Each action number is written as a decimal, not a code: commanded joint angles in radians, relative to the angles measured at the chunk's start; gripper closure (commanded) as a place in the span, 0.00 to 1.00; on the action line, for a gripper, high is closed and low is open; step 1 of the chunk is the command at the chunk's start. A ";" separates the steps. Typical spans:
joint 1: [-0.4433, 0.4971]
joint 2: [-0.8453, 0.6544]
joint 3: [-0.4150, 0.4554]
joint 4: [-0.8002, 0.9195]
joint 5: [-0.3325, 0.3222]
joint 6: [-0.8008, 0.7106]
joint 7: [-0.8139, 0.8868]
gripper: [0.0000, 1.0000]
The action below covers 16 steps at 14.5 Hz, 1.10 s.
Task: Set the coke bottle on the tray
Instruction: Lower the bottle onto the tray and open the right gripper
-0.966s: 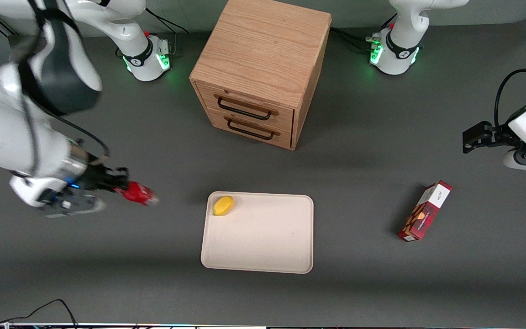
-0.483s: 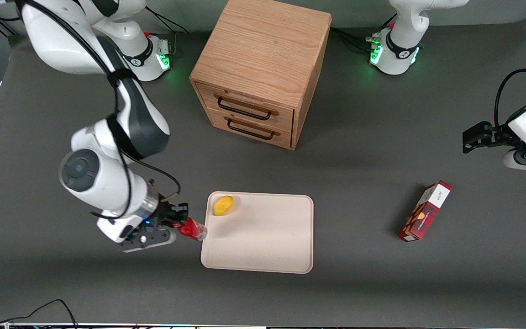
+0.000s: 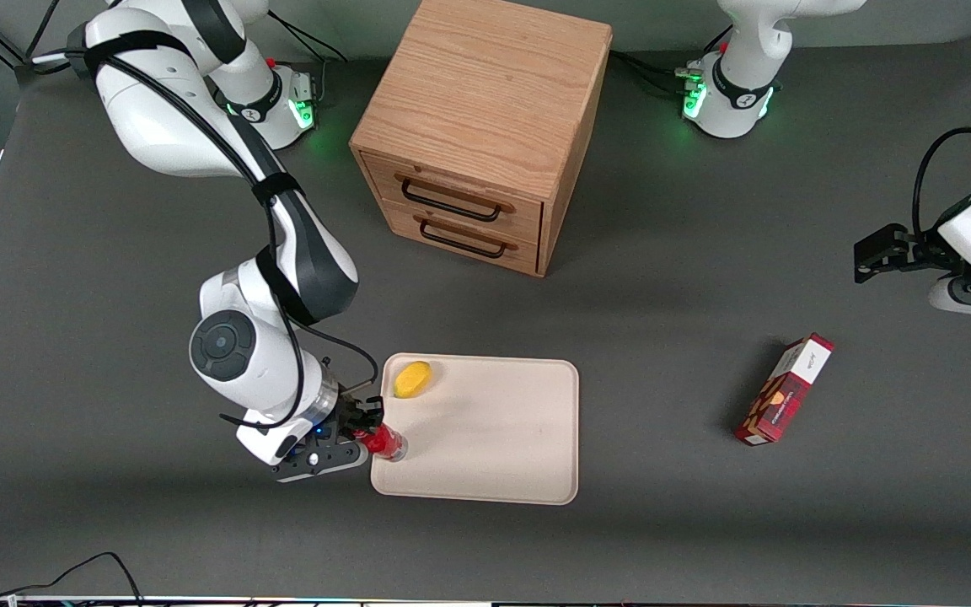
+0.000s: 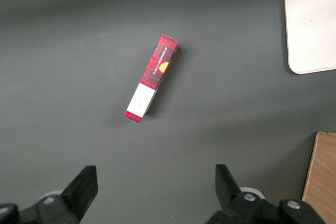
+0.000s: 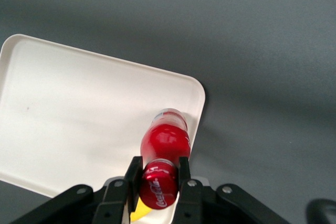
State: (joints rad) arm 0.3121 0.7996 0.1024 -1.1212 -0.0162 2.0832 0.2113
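Note:
My right gripper (image 3: 365, 428) is shut on the coke bottle (image 3: 386, 443), a small red bottle with a red cap and a clear greyish base. It holds the bottle just over the edge of the cream-white tray (image 3: 485, 472) that faces the working arm's end of the table. In the right wrist view the fingers (image 5: 133, 174) clamp the bottle's cap end (image 5: 158, 186), and the bottle's body (image 5: 165, 139) hangs over the tray's rim (image 5: 197, 114). I cannot tell whether the bottle touches the tray.
A yellow fruit (image 3: 412, 378) lies in the tray's corner nearest the drawer cabinet (image 3: 485, 126). A red patterned carton box (image 3: 784, 389) lies toward the parked arm's end of the table; it also shows in the left wrist view (image 4: 152, 77).
My right arm has swept toward the tray with the coke bottle in the gripper, from well away on the table to the tray's edge, and nearer the front camera.

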 commanded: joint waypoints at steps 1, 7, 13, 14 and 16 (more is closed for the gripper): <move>0.019 0.029 -0.016 0.052 -0.019 0.011 0.036 1.00; 0.019 0.052 -0.016 0.050 -0.018 0.035 0.036 0.82; 0.024 0.058 -0.016 0.050 -0.018 0.041 0.042 0.21; 0.022 0.056 -0.016 0.050 -0.018 0.041 0.043 0.15; 0.021 0.035 -0.016 0.049 -0.018 0.026 0.043 0.07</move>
State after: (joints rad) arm 0.3215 0.8377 0.0968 -1.1027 -0.0165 2.1210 0.2238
